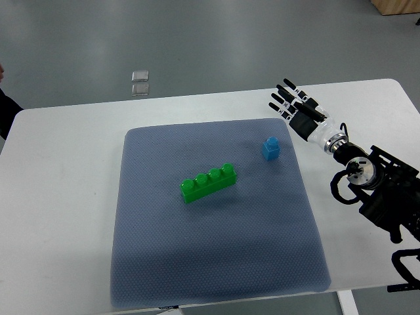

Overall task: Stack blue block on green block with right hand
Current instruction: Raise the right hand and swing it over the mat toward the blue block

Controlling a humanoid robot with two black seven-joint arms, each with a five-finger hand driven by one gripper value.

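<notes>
A long green block (209, 183) with a row of studs lies near the middle of the grey mat (216, 262), tilted slightly. A small blue block (271, 148) stands upright on the mat's upper right part, apart from the green one. My right hand (286, 100) hovers over the white table just beyond the mat's upper right corner, up and to the right of the blue block. Its fingers are spread and hold nothing. The right arm (367, 177) comes in from the right edge.
The white table (65, 197) carries the mat. A small clear square object (140, 83) lies on the floor past the table's far edge. A dark shape shows at the left edge (5, 105).
</notes>
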